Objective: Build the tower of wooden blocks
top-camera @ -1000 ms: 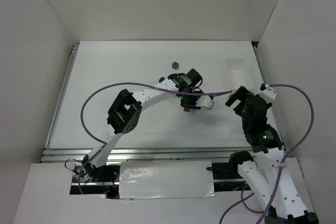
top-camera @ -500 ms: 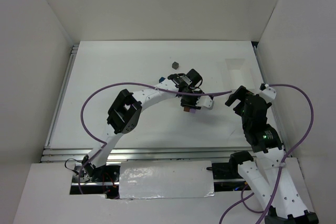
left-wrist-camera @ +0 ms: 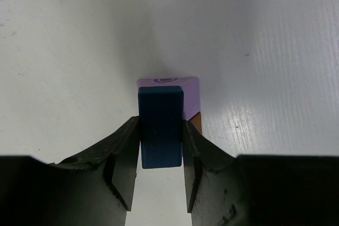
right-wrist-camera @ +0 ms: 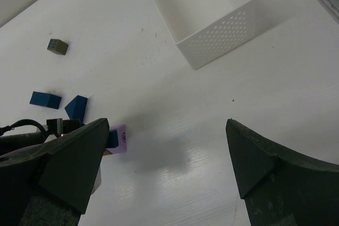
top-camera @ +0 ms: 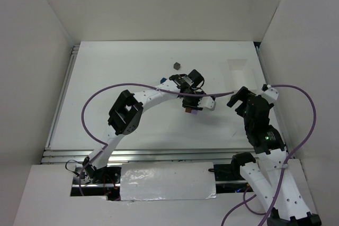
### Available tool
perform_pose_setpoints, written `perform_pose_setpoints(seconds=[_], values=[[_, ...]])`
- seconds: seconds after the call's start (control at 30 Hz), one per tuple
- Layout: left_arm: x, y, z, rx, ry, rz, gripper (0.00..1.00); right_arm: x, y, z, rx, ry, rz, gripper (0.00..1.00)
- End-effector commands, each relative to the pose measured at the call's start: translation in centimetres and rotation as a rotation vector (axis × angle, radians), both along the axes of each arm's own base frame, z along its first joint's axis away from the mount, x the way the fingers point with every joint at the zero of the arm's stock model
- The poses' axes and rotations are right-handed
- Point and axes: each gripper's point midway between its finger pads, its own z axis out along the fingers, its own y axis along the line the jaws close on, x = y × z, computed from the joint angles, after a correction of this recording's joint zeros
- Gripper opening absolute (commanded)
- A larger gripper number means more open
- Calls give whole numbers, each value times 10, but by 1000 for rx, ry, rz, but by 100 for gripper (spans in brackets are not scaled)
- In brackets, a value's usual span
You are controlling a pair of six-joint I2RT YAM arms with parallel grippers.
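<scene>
My left gripper (left-wrist-camera: 161, 130) is shut on a dark blue block (left-wrist-camera: 160, 115), held upright against the top of a lavender block (left-wrist-camera: 167, 82). A brown-orange block (left-wrist-camera: 196, 120) peeks out at the lavender block's lower right. In the top view this small stack (top-camera: 191, 111) sits mid-table under the left gripper (top-camera: 192, 105). The right wrist view shows the lavender block (right-wrist-camera: 119, 138) too. My right gripper (right-wrist-camera: 168, 152) is open and empty, hovering right of the stack, as the top view (top-camera: 237, 98) shows. Loose blocks lie beyond: one grey (right-wrist-camera: 57, 46), two blue (right-wrist-camera: 45, 99) (right-wrist-camera: 77, 106).
A white perforated tray (right-wrist-camera: 222, 38) stands at the back right and shows faintly in the top view (top-camera: 233, 63). The grey block (top-camera: 176, 65) lies behind the left arm. White walls enclose the table on three sides. Purple cables loop over both arms.
</scene>
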Motion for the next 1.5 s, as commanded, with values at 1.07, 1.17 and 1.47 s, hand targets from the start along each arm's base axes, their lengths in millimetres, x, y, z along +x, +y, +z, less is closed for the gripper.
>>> perform_pose_setpoints(seconds=[1.07,1.17,1.47], values=[[-3,7,-2,-6,59,64,35,10,3,10,-1,-61,22,100],[-2,8,-4,2,54,66,39,10,3,9,-2,-59,20,100],[-5,9,-3,4,62,50,47,11,4,8,-2,-61,27,100]])
